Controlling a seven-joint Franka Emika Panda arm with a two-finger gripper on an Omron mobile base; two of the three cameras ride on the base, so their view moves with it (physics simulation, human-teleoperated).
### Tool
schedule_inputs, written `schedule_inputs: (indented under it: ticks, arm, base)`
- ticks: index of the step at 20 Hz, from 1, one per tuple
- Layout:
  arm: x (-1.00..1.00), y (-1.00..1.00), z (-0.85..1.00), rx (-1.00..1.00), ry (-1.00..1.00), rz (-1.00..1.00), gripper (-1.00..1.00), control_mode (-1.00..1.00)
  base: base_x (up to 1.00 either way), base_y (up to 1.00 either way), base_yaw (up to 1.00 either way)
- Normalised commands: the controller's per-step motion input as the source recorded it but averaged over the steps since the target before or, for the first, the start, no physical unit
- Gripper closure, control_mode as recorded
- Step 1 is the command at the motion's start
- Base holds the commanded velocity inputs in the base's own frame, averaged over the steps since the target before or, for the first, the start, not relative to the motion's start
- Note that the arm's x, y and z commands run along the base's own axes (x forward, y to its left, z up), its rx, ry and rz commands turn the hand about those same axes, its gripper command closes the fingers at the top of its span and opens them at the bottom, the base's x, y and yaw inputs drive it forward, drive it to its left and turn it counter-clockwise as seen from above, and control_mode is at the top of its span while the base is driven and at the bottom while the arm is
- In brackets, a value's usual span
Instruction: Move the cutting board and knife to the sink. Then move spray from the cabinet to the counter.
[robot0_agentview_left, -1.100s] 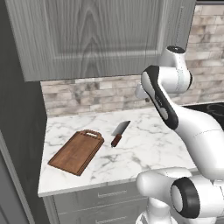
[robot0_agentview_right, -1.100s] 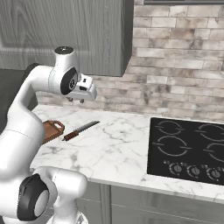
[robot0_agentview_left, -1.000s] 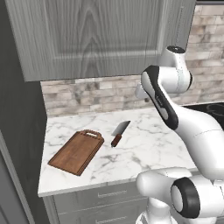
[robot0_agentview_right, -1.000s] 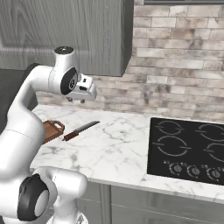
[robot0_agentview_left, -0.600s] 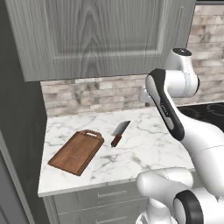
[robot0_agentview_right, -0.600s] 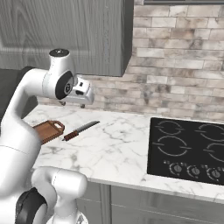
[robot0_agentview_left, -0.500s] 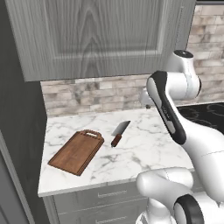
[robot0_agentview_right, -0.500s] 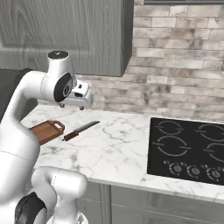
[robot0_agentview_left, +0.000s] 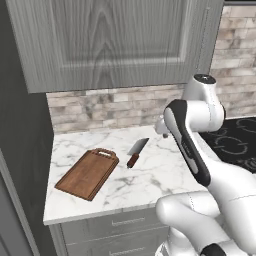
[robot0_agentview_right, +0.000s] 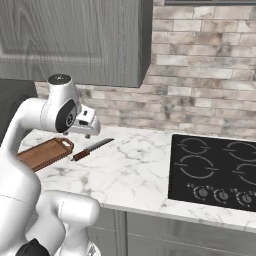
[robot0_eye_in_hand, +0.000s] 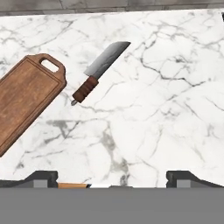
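Arm has swung slightly since a second ago; gripper (robot0_eye_in_hand: 112, 177) fingers now spread wide, empty, above veined marble counter (robot0_eye_in_hand: 166, 109). Flat wooden cutting board (robot0_eye_in_hand: 26, 98) – loop handle – lies just beside knife (robot0_eye_in_hand: 98, 72), apart. Cabinet (robot0_agentview_left: 110, 40) door closed beyond.

No legible text — no labels, brands or numbers anywhere.

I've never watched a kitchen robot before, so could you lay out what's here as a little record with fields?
cutting board: flat on the counter, loop handle toward the wall
knife: on the counter beside the board, apart from it
cabinet: door closed
gripper: open, above the counter, holding nothing
stovetop: black, set in the counter
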Motion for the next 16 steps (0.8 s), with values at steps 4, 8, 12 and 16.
schedule_inputs:
  ticks: [4,8,12,16]
  arm:
    - [0.01,0.28,-0.4,0.03,0.0,0.0,-1.0,-1.0]
    - [0.06,0.29,-0.39,0.05,0.01,0.0,-1.0,-1.0]
    - [0.06,0.23,-0.38,0.03,0.02,0.0,-1.0,-1.0]
    - [0.1,0.2,-0.28,0.01,0.03,0.0,-1.0,-1.0]
  base:
    - [0.0,0.0,0.0]
    - [0.0,0.0,0.0]
    - [0.0,0.0,0.0]
    - [0.0,0.0,0.0]
